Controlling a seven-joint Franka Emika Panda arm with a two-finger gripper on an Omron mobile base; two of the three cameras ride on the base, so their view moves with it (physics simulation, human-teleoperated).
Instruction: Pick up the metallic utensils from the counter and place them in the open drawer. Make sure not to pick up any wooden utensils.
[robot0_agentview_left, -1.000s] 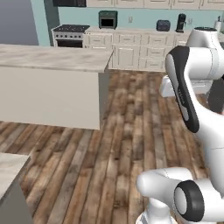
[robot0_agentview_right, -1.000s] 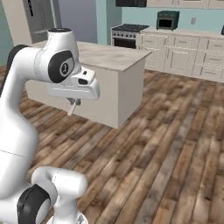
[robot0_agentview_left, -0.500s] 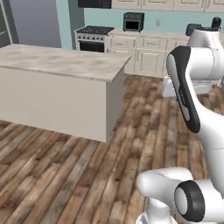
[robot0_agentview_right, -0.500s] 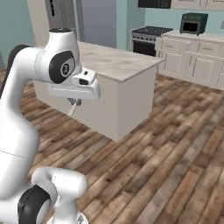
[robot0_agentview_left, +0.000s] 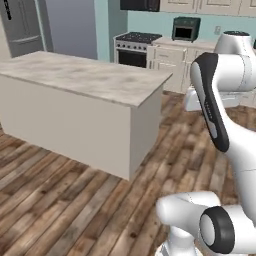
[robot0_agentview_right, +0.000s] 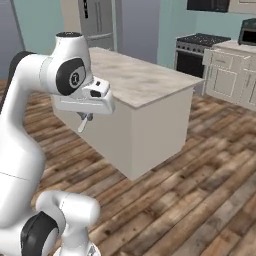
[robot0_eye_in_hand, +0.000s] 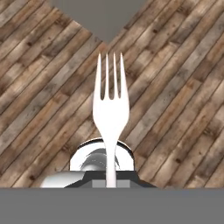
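My gripper (robot0_agentview_right: 84, 121) hangs in front of the arm's upper body, shut on a pale silver fork (robot0_eye_in_hand: 110, 109). In the hand view the gripper (robot0_eye_in_hand: 111, 178) holds the fork by its handle, tines pointing away over the plank floor. In the right base view the fork (robot0_agentview_right: 82, 125) shows as a short pale stub below the hand. The counter (robot0_agentview_left: 90, 77) is a beige marbled island top on a cream base, ahead and to the left; its slab (robot0_agentview_right: 135, 75) looks bare. The open drawer is just right of the stove; the wooden utensils are out of view.
Dark wood plank floor (robot0_agentview_left: 60, 200) lies between the base and the island. At the back wall stand a steel fridge (robot0_agentview_left: 22, 25), a black stove (robot0_agentview_left: 136, 47) and cream cabinets with a small oven (robot0_agentview_left: 186, 28) on top.
The whole picture has shifted: the base has moved, so the island now sits nearer and further right in both base views. The arm keeps its pose, still gripping the fork.
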